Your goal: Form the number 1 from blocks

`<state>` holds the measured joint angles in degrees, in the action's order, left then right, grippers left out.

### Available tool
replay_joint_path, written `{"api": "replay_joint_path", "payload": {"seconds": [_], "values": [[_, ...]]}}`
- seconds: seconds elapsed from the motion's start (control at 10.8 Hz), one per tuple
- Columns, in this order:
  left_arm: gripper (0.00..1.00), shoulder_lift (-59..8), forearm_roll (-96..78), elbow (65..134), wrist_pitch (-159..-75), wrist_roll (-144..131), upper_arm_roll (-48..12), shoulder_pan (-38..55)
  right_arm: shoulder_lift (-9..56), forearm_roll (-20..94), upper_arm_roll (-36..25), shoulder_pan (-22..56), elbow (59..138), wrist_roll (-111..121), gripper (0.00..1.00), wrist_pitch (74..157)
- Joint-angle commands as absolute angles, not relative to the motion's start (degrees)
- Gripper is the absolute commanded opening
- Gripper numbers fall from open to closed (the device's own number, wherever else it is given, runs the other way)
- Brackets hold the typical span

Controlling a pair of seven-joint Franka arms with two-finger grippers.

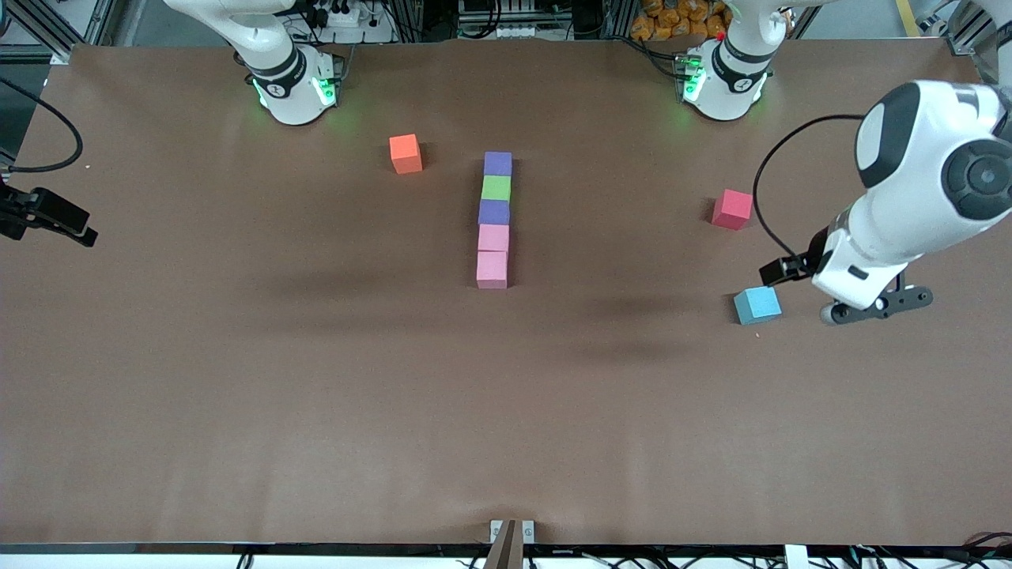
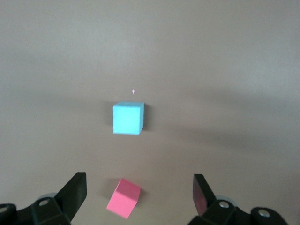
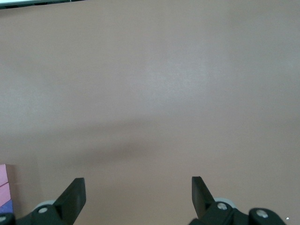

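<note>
Blocks form a single straight column at mid-table, and the order below runs down the front view from the far end to the near end. Right gripper (image 3: 138, 197) sits off at the right arm's end of the table (image 1: 237, 395), empty, fingers apart, over bare surface; this arm waits clear of the work. Orange cube (image 1: 405, 153) lies apart from the column, toward the right arm's base, and judging by the task takes no part in the figure. The column consists of a purple block (image 1: 497, 163) farthest from the front camera, then the green block (image 1: 496, 188), a second purple block (image 1: 493, 212), a pink block (image 1: 493, 238) and a second pink block (image 1: 491, 269) nearest it, each touching the next. The long axis runs from the robots' bases toward the front camera, with a very slight lean toward the right arm's end at the near end; this reads as the stroke of a 1, so the arrangement appears complete. Red cube (image 1: 732, 209) and light-blue cube (image 1: 757, 305) lie toward the left arm's end. Left gripper (image 2: 139, 197) hangs above them, empty, fingers spread.
</note>
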<state>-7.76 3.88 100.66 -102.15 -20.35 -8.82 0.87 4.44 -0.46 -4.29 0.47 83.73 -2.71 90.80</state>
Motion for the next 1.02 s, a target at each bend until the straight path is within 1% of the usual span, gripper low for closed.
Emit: {"api": "replay_joint_path", "payload": {"seconds": [0.0, 0.19, 0.37, 0.65, 0.93], "values": [[1.0, -1.3, 1.6, 105.3, -101.9, -17.3, -5.5, 3.5, 3.5, 0.4, -4.8, 0.6, 84.6, -1.9, 1.0, 91.1], [1.0, -0.4, -0.9, 101.2, -101.4, -17.2, -5.5, 3.2, 3.5, 0.4, -4.7, 0.6, 84.6, -1.9, 1.0, 91.1], [1.0, -0.4, -0.5, 95.6, -99.9, -14.4, -5.4, 3.1, 3.5, 0.4, -4.7, 0.7, 84.6, -1.9, 1.0, 91.1], [1.0, -0.9, -0.7, 88.1, -91.9, -10.8, -5.4, 2.0, 3.5, 0.4, -4.7, 0.7, 84.6, -2.1, 1.0, 91.0], [1.0, -0.7, -0.5, 84.3, -85.1, -4.6, -5.4, 2.1, 3.5, -0.1, -4.8, 0.7, 84.6, -1.9, 1.0, 90.9]]}}
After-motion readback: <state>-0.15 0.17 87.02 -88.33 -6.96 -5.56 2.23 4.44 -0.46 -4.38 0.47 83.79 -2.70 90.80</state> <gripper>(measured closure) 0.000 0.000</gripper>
